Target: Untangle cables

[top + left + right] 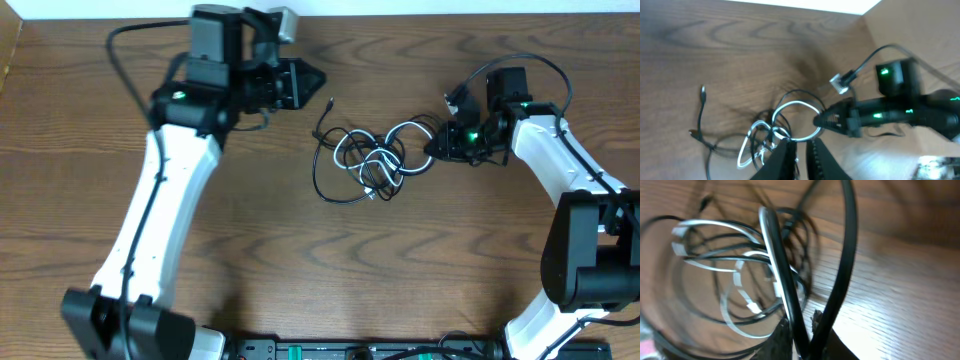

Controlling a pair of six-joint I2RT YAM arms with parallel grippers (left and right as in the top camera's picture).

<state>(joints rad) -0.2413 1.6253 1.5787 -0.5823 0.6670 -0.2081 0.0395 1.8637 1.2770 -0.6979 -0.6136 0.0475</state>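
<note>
The right gripper (437, 148) clamps the right end of the cables (365, 158), a black-and-white tangle in the middle of the table (300, 250), long axis running left to right, one black plug (330, 103) pointing toward the far edge; the left gripper (318, 77), closed and empty, hangs near that edge.

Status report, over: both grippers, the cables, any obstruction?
Left gripper empty, away from tangle. Right gripper shut on cables at their right edge. Cables knotted in one heap. No obstruction seen.
</note>
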